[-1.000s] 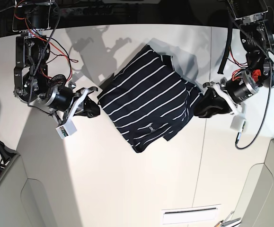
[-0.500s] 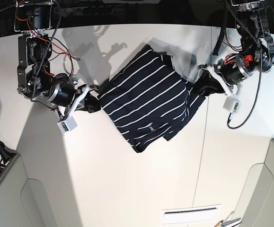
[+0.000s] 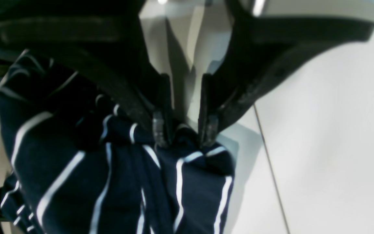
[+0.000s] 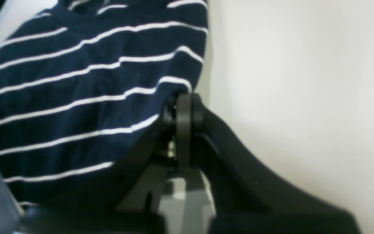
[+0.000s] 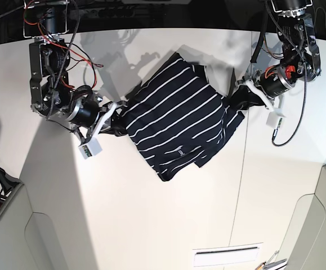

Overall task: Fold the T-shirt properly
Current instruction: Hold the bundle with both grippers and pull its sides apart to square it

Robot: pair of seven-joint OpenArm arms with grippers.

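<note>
I was working with two end effectors on one T-shirt [image 5: 177, 126], which lay partly folded in the middle of the white worktop [image 5: 151, 225], turned on a diagonal. Its long axis ran from the upper corner near the far edge down to the lower corner that pointed toward the near side, and its white stripes crossed that axis.

My left end effector [image 3: 183, 138] was at the shirt's side edge, on the right of the base view. Its two fingertips [image 3: 158, 130] stood only a little apart, with a ridge of striped cloth pinched up between them, so I judged it was gripping the fabric there.

My right end effector [image 5: 116, 120] was at the opposite side edge, on the left of the base view. In its wrist view the jaws were fully closed together, right against the hem. The cloth bulged beside them, but that view was blurred, so I could not tell for sure if any fabric was caught in them.

So the shirt lay between my two arms, each one touching its own edge, and neither was clearly nearer. I judged the next fold would go across the short way.

I counted one shirt, two arms, and one small label [image 5: 179, 151] on the cloth
</note>
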